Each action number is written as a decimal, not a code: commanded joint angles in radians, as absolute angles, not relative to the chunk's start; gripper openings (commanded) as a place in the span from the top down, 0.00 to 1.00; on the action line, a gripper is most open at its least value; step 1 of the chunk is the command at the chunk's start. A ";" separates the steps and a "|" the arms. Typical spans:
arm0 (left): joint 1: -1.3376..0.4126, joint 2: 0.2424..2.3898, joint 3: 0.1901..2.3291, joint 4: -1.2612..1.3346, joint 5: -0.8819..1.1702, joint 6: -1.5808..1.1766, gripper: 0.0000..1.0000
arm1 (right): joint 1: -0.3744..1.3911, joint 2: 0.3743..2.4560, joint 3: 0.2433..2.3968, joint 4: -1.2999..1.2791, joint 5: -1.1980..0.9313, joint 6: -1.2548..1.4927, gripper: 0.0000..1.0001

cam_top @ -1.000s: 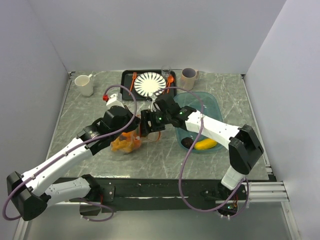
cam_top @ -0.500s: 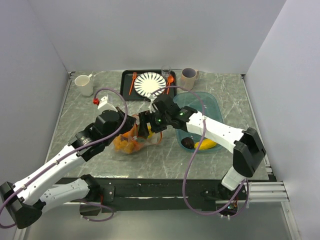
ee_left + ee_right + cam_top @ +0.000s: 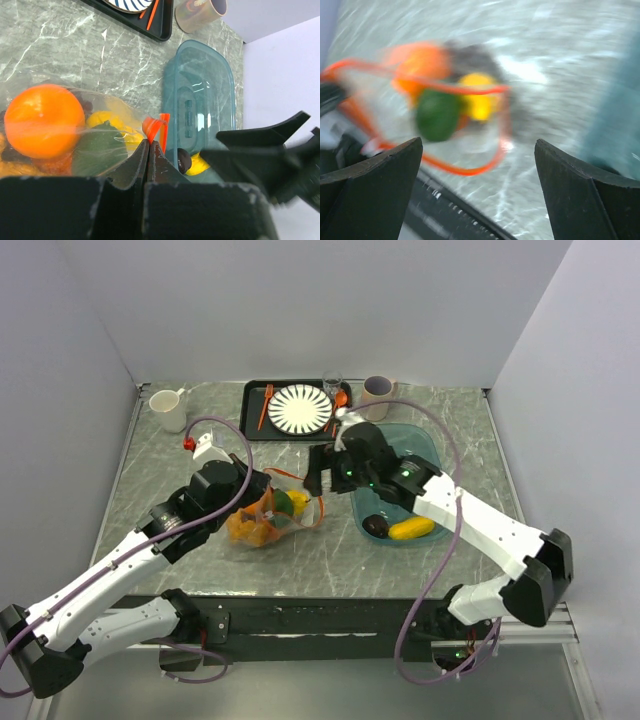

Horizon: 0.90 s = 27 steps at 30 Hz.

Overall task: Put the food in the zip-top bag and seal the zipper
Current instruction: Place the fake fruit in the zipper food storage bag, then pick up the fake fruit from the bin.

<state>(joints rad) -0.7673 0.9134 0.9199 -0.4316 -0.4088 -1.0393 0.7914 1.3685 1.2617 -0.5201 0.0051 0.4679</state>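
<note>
Pulled back from the soft clear zip-top bag point(image 3: 262, 532), my right pincer point(image 3: 316, 474) gapes wide. My left pincer point(image 3: 148, 145) (arm stretched forward) clamps the bag's rim. Bagged: one round orange point(image 3: 44, 120), one green piece point(image 3: 283, 504), one yellow piece point(image 3: 298, 499). Teal translucent tub point(image 3: 425, 445) beside: one dark purple piece point(image 3: 375, 526), one yellow chunk point(image 3: 411, 529).

light: bright, even | shadows: faint | right wrist: zip-top bag point(image 3: 470, 140) motion-blurred
</note>
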 commanded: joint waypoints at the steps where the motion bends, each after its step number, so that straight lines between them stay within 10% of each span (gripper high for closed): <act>1: -0.770 0.907 0.922 -0.385 -0.422 -1.049 0.99 | 0.684 1.315 1.161 -0.610 0.207 0.552 0.00; 27: -0.770 0.934 0.948 -0.388 -0.405 -1.025 0.99 | 0.509 1.400 0.908 -0.597 0.074 0.577 0.00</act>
<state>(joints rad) -0.7673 0.9298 0.9199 -0.4271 -0.4068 -1.0374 0.5125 1.3861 0.9199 -0.6304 0.0917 0.5865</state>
